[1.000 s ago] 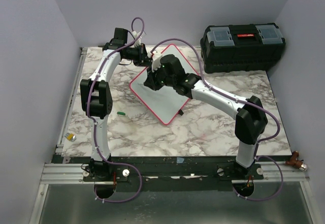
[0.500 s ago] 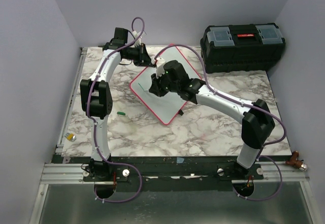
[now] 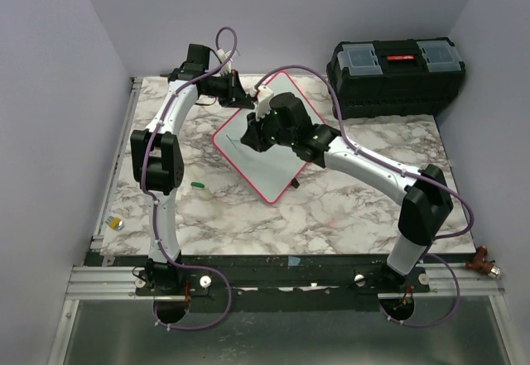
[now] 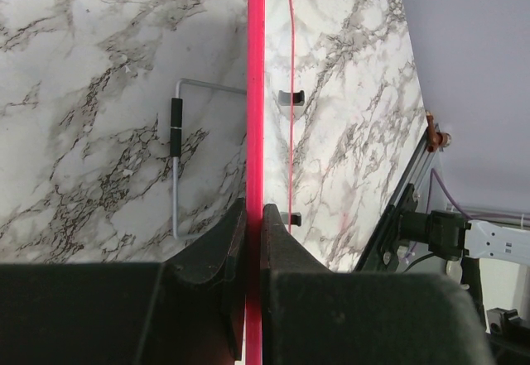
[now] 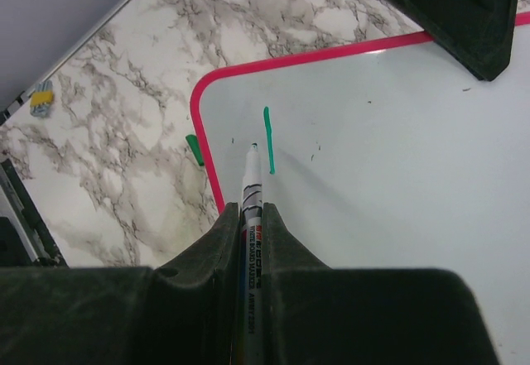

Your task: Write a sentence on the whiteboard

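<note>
A first green stroke newly marks the whiteboard pinched in my left gripper, my right gripper clamped on the marker: the writing barely begun

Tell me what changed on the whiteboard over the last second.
The right arm swung its elbow outward to the right, and the right fingers, shut on the marker, shifted right across the whiteboard. A short green stroke now shows near the board's left corner. The left fingers stay clamped on the red rim; board, green cap and toolbox have not moved.
</note>
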Controlling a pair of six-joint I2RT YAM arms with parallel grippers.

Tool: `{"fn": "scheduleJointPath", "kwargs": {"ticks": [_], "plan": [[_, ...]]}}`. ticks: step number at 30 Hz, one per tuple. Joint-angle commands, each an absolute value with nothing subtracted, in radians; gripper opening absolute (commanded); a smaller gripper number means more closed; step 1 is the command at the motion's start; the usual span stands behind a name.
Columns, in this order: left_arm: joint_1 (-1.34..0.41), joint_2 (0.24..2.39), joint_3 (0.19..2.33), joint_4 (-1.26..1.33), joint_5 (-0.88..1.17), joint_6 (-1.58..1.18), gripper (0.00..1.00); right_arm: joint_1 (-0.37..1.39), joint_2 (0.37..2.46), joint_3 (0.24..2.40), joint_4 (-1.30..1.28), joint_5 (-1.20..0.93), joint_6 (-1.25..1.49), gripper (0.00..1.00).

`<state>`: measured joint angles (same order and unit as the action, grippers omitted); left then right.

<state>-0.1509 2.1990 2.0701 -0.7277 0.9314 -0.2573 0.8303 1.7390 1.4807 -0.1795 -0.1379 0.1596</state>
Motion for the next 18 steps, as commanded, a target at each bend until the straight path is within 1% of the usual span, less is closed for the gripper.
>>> {"fn": "scheduleJointPath", "kwargs": {"ticks": [1,18], "plan": [[-0.188,2.166,2.08,-0.756,0.89,-0.202,0.0,0.836,1.743,1.535,-0.146,-0.102,0.18,0.01],[-0.193,2.164,2.077,-0.761,0.88,-0.196,0.0,0.836,1.839,1.595,-0.146,-0.059,0.2,0.01]]}}
